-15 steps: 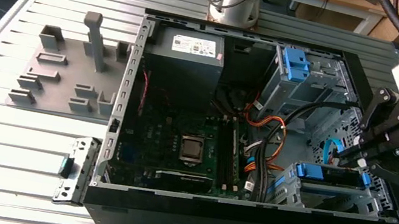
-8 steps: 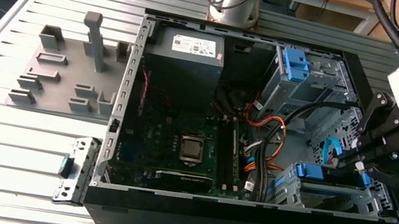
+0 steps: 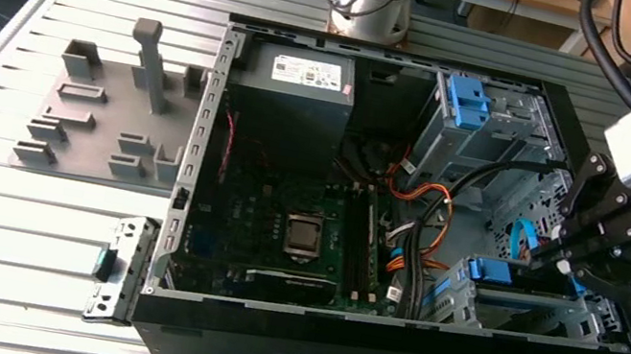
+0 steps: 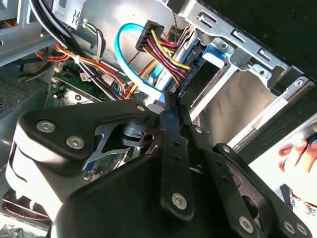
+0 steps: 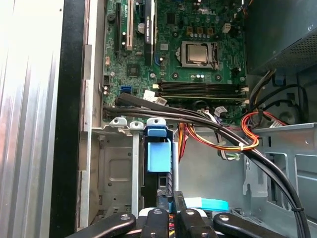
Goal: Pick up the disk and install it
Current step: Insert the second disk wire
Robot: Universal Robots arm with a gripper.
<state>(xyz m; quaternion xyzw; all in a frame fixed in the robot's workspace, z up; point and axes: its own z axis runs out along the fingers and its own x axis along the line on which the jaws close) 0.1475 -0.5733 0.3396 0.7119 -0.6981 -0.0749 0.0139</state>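
The disk [image 3: 493,273] stands on edge in the metal drive cage [image 3: 576,325] at the near corner of the open computer case, on the exterior view's right. Its blue caddy tab [image 5: 158,148] sticks out of the cage toward the motherboard. In the second wrist view the blue tab [image 4: 218,52] sits at the cage mouth beside the power and data connectors. My gripper [image 3: 553,263] hangs just above the disk's cable end. Its fingers [image 4: 171,144] lie close together, their tips against the caddy edge by the connectors, with nothing held between them. The gripper [image 5: 168,210] hovers over the caddy.
A blue data cable [image 4: 129,59] and orange, red and yellow power wires [image 5: 247,134] cross beside the cage. A second blue caddy [image 3: 468,102] sits in the far bay, next to the grey power supply [image 3: 307,78]. A grey fixture [image 3: 105,116] lies on the slatted table. A hand [image 4: 297,148] shows outside the case.
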